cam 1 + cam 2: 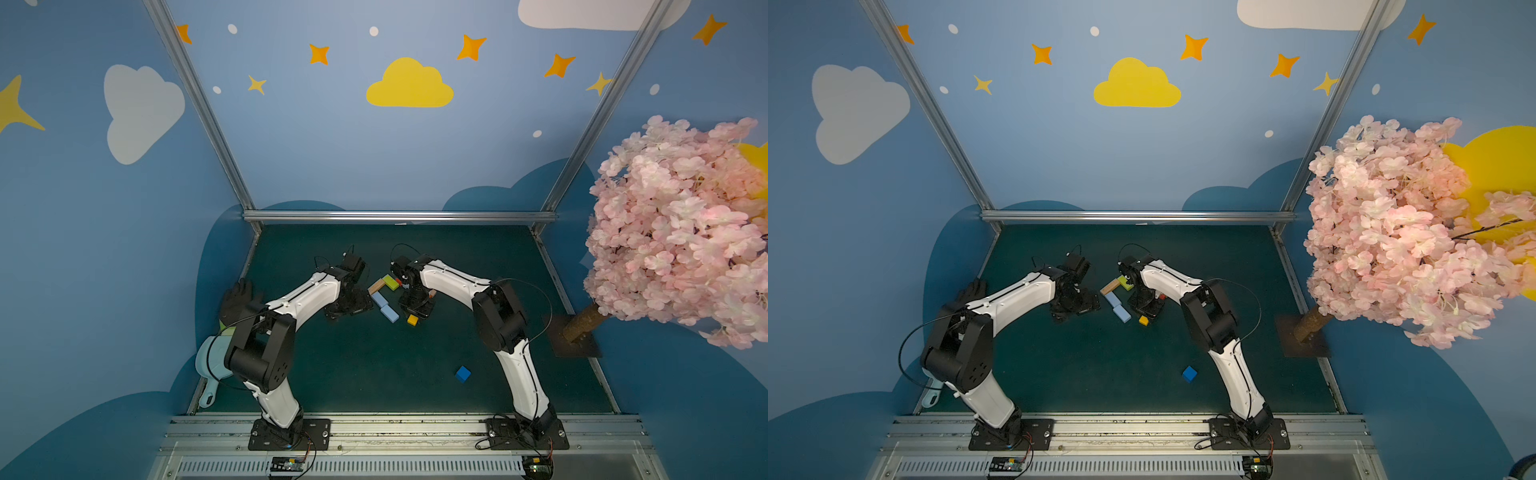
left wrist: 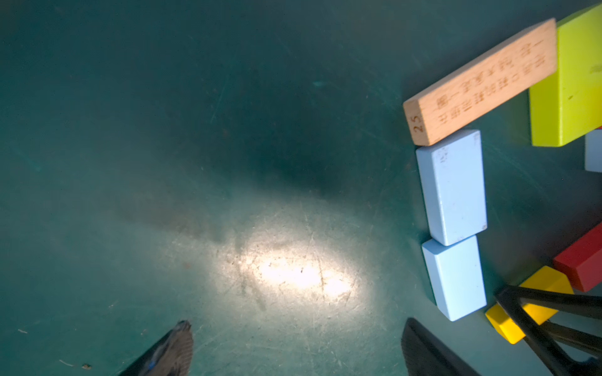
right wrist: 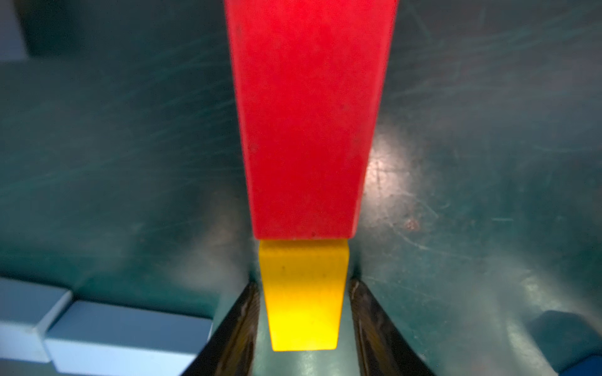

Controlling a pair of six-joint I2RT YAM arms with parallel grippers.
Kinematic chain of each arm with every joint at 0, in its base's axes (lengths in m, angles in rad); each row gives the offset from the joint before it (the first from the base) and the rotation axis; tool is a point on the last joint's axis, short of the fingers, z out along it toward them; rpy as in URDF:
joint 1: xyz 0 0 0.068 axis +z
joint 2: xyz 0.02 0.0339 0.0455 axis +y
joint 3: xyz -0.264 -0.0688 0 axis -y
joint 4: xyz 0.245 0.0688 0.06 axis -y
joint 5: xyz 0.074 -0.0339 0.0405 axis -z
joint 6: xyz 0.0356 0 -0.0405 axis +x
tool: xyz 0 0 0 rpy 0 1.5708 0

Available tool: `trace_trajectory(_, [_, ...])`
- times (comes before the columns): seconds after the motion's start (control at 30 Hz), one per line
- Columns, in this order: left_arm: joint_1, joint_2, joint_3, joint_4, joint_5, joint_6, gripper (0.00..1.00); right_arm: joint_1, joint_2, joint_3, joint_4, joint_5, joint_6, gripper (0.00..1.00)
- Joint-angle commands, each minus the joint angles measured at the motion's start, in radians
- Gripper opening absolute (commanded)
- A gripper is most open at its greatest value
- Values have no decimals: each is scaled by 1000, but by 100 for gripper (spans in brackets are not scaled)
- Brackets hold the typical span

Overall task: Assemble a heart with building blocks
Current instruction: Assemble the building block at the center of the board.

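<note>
Yellow block (image 3: pixel 303 312) inside right end effector (image 3: pixel 303 288), jaws slightly apart

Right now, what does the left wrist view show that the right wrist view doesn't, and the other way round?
Only the left wrist: the tan block against the lime green block, and the left gripper open over bare mat. Only the right wrist: thin gaps between the right gripper and the yellow block it straddles. Both: the yellow block end-on to the red block, and two light blue blocks.
</note>
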Motion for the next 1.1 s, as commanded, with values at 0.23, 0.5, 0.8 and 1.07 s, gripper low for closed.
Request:
trace_trajectory(0.23, [3,-20,-6,-6,-6,14,100,-4,26,-55,116,39,-20,62])
trace_trajectory(0.5, [2,-19,0,-5,-12,15,100,10,-52,-78,207,84,-81,78])
trace_trajectory(0.8, [5,-29,31,-11,-30,16,100,17,-305,-105,116,203,-183,79])
trace_trajectory(1.07, [7,-35,24,17,-36,10,100,32,-742,-545,77,162,-590,82])
